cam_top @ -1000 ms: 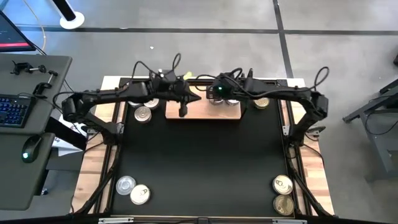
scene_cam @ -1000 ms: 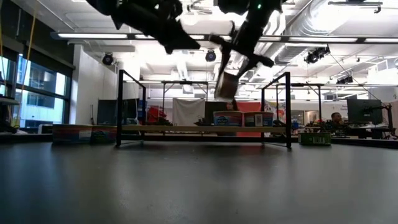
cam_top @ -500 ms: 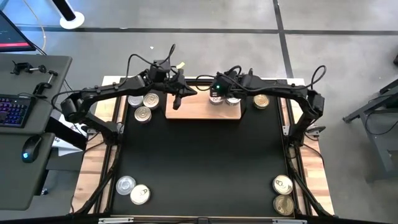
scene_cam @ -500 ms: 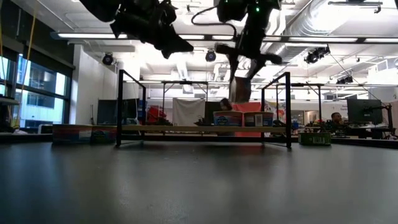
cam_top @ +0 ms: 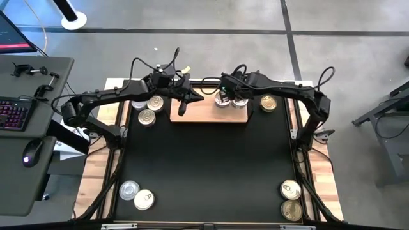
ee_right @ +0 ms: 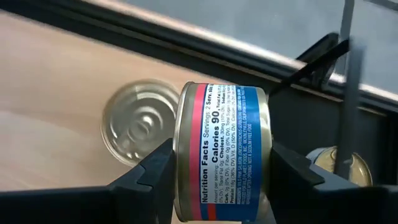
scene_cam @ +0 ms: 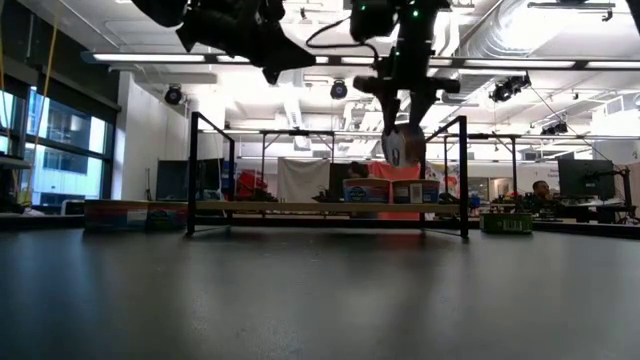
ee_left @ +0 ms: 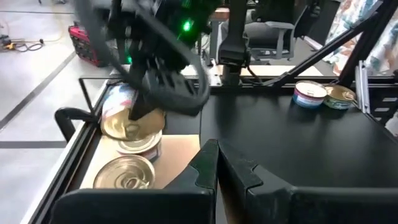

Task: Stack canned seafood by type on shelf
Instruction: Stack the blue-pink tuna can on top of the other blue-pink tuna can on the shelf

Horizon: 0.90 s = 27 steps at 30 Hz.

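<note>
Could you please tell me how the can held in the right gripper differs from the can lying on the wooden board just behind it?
The held can is gripped on its edge by the right gripper, so its blue and red nutrition label shows; the can on the board lies flat, showing only its ringed silver lid. The held can is lifted above the wooden board; the other rests on it. Both are short round metal tins.

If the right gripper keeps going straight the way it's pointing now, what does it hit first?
Probably the silver-lidded can standing on the shelf. The right gripper, shut on a blue-and-red labelled can held on edge, points down at the board; depth is unclear, so the bare wood is possible.
</note>
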Motion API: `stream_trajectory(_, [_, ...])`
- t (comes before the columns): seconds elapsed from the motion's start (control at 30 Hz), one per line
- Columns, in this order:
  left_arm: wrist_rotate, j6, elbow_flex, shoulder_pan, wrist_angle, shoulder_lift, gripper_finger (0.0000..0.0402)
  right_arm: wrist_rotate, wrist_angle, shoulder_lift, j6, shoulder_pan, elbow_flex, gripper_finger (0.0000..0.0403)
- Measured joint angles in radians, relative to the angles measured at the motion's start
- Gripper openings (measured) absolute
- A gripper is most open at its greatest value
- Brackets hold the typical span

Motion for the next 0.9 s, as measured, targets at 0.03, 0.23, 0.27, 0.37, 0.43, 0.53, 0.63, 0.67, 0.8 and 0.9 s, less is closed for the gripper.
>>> stream_trajectory(0.03, [0.0, -0.003, 0.0, -0.004, 0.0, 0.0, 0.0, -0.009, 0.0, 0.01, -0.003, 0.0, 0.0, 0.017])
stream_trajectory(0.23, [0.0, -0.007, 0.0, -0.013, -0.004, 0.0, 0.0, 0.015, 0.001, 0.064, -0.052, 0.0, 0.0, 0.017])
stream_trajectory(0.27, [-0.001, -0.007, 0.0, -0.013, -0.004, 0.0, 0.0, 0.018, -0.002, 0.064, -0.052, 0.0, 0.0, 0.017])
stream_trajectory(0.37, [-0.001, -0.008, 0.0, -0.013, -0.004, 0.0, 0.0, 0.021, -0.005, 0.065, -0.055, 0.0, 0.0, 0.017])
stream_trajectory(0.43, [-0.001, -0.008, 0.0, -0.013, -0.004, 0.0, 0.0, 0.018, -0.019, 0.065, -0.056, 0.0, 0.003, 0.017])
stream_trajectory(0.53, [-0.001, -0.008, 0.0, -0.013, -0.005, 0.0, 0.0, -0.005, -0.012, 0.065, -0.056, 0.003, 0.004, 0.017])
stream_trajectory(0.63, [-0.001, -0.007, 0.0, -0.013, -0.005, 0.0, 0.0, -0.013, 0.022, 0.065, -0.054, 0.017, 0.004, 0.017])
stream_trajectory(0.67, [-0.001, -0.008, 0.0, -0.013, -0.005, 0.0, 0.0, -0.015, 0.033, 0.065, -0.053, 0.021, 0.004, 0.017])
stream_trajectory(0.8, [0.0, -0.008, 0.0, -0.01, -0.007, 0.0, 0.0, -0.031, 0.057, 0.065, -0.042, 0.03, 0.004, 0.017])
stream_trajectory(0.9, [0.0, -0.007, 0.0, -0.009, -0.006, 0.0, 0.0, -0.047, 0.074, 0.065, -0.032, 0.029, 0.004, 0.017])
